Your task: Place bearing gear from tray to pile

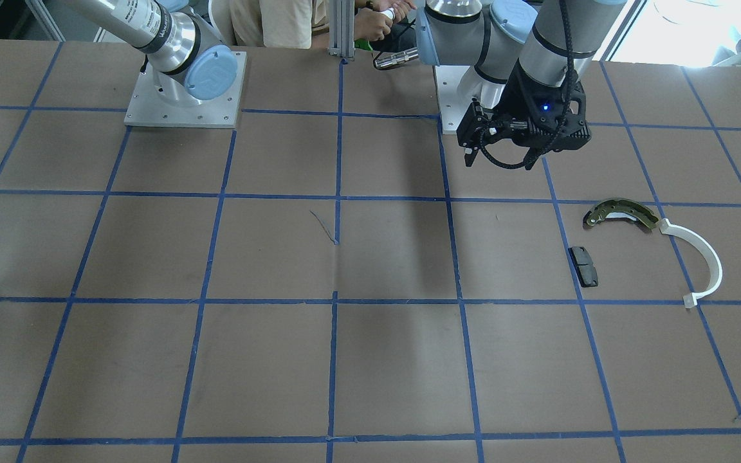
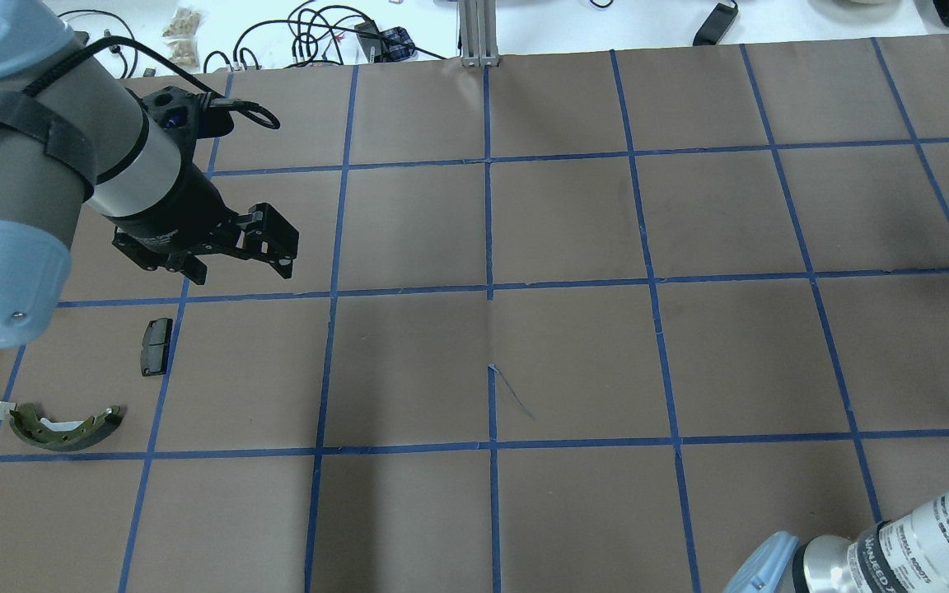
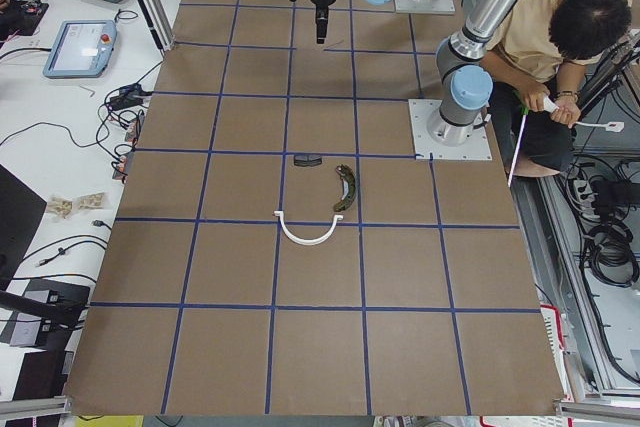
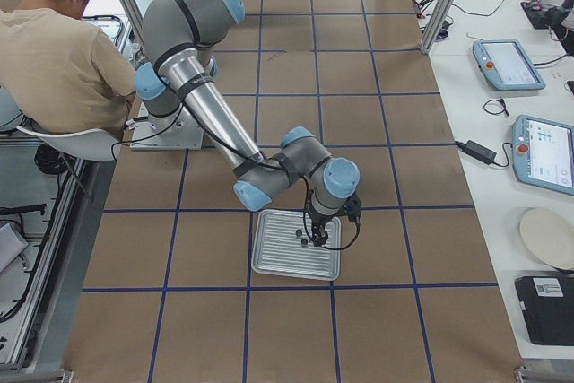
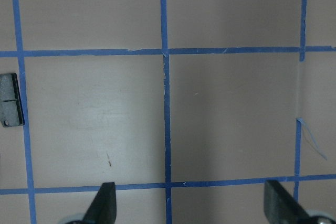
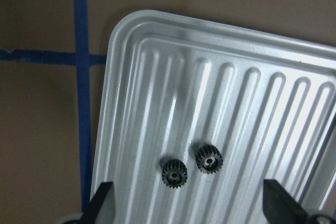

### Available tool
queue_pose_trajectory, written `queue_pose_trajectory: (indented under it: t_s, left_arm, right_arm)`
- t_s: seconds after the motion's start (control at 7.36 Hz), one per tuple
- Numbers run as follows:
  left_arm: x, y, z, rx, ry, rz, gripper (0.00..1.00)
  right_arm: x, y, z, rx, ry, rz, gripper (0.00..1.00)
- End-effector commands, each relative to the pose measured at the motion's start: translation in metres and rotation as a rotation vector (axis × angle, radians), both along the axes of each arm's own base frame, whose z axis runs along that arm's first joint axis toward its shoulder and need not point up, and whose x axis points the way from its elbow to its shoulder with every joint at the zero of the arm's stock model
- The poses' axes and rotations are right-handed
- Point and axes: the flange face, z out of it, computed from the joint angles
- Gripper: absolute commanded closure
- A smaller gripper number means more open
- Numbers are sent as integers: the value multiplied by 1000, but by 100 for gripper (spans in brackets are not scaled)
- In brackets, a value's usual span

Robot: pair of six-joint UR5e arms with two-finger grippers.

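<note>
The silver ribbed tray [image 6: 123,30] lies under my right gripper [image 6: 186,208], which is open and empty above it. Two small black bearing gears [image 6: 174,172] [image 6: 209,159] lie side by side on the tray, between and just ahead of the fingers. The tray also shows in the exterior right view [image 4: 278,271]. The pile sits near my left arm: an olive-brass shoe [image 1: 621,212], a white half-ring [image 1: 705,257] and a dark grey pad [image 1: 583,265]. My left gripper [image 2: 273,243] is open and empty, hovering beyond the pad [image 2: 156,334].
The brown table carries a grid of blue tape lines [image 2: 489,288]. An operator [image 4: 63,51] sits behind the robot bases. Cables and tablets lie on the white bench [image 4: 520,69] beyond the table's far edge.
</note>
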Motion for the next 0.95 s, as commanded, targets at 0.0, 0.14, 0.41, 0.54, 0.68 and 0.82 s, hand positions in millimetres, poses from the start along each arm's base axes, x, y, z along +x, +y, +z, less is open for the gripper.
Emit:
queue_pose_trajectory:
  t_s: [0.0, 0.14, 0.41, 0.54, 0.68, 0.82]
  left_arm:
    - [-3, 0, 0, -9, -1, -28, 0]
    - [-2, -3, -5, 2, -8, -28, 0]
    - [-1, -5, -5, -1, -10, -25, 0]
    - [-1, -5, -4, -2, -8, -25, 0]
    - [0, -4, -7, 4, -8, -23, 0]
    - [1, -5, -9, 10, -6, -22, 0]
  right_arm:
    - [1, 13, -31, 4, 1, -42, 0]
    - [6, 17, -39, -18, 35, -56, 0]
    - [7, 22, -45, -19, 62, -56, 19]
    - [8, 22, -45, -17, 60, -58, 29]
    - [8, 22, -46, -15, 58, -59, 35]
    - [9, 23, -47, -12, 54, -59, 48]
